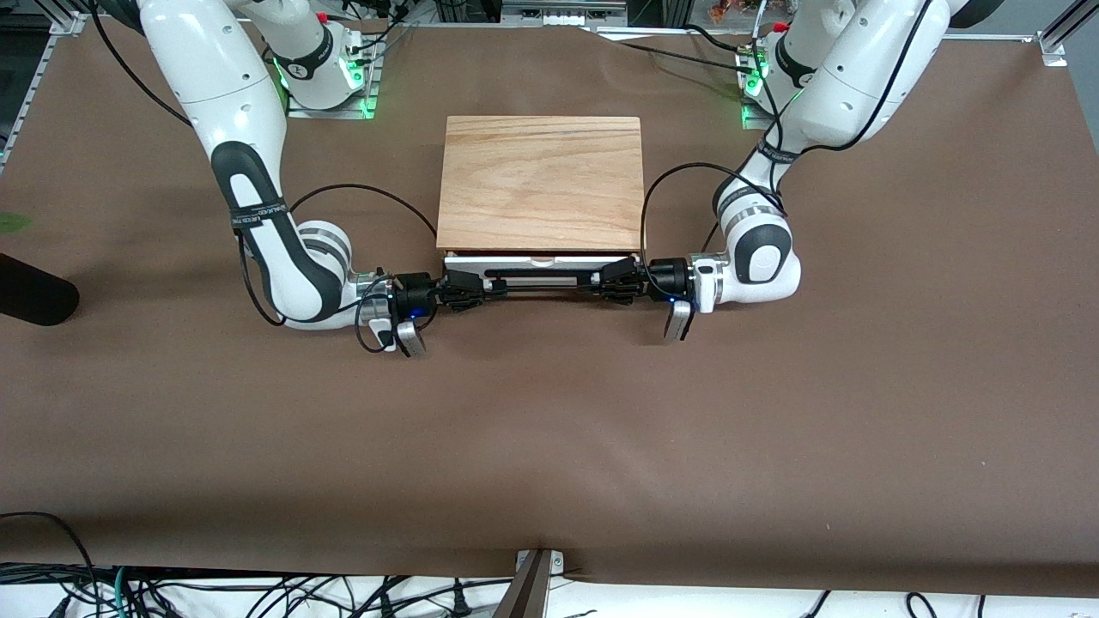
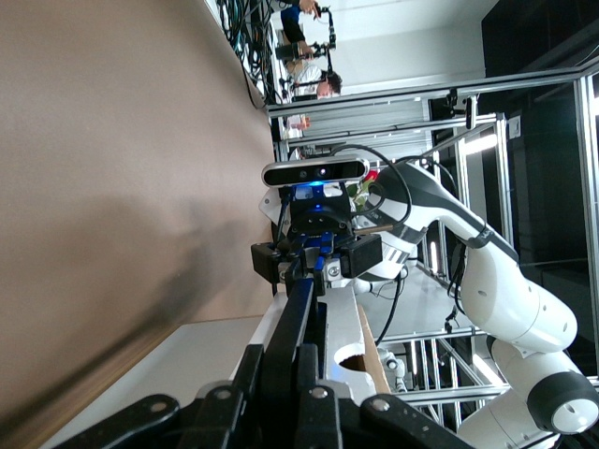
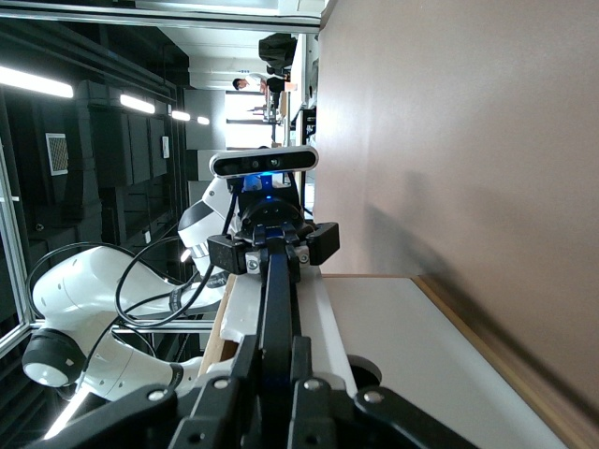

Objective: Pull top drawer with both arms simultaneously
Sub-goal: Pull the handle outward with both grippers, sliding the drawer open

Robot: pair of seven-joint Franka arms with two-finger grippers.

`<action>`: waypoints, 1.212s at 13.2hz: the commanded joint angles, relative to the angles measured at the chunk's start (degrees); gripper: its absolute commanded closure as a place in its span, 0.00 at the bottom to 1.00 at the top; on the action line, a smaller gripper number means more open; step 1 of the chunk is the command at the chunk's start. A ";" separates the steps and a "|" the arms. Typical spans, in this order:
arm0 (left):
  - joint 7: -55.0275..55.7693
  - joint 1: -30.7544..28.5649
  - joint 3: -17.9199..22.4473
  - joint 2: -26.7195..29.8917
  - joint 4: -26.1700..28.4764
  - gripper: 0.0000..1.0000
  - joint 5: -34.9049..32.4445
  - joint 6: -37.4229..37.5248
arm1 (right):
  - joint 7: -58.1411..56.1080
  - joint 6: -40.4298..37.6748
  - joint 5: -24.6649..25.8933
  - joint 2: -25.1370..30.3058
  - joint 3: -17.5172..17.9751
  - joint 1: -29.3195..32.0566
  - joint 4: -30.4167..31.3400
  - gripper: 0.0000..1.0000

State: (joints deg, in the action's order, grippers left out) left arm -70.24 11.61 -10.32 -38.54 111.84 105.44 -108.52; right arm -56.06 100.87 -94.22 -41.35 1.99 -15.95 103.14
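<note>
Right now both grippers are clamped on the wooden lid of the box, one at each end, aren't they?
Not the lid. The left gripper and right gripper are shut on the top drawer's black handle, one at each end, as the front view shows.

The bench (image 1: 549,446) is covered in a matt brown sheet, smooth and paper-like. The box's lid (image 1: 541,182) is light wood with a clear grain and a soft satin look. The top drawer (image 1: 539,273) has a smooth white front panel and a thin black handle (image 1: 541,287) (its material cannot be told). Both arms have glossy white shells, seemingly plastic, with black bands. The left claw (image 1: 620,285) and right claw (image 1: 459,292) are dull black.
</note>
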 commanded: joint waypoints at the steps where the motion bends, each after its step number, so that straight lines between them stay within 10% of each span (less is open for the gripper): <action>1: -0.42 -0.54 3.98 -1.53 -0.04 1.00 -4.01 1.99 | 4.47 -0.32 -2.98 -0.57 0.03 3.47 -6.55 1.00; 16: 2.56 -0.45 6.53 -3.73 -3.38 1.00 -4.01 4.53 | 6.65 -0.32 -2.81 -3.21 0.03 4.70 -10.86 1.00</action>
State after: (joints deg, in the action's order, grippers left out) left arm -67.47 12.92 -7.64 -40.94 108.20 104.90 -105.82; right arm -54.19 100.66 -93.79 -43.82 2.02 -15.70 98.92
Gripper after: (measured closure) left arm 0.815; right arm 0.819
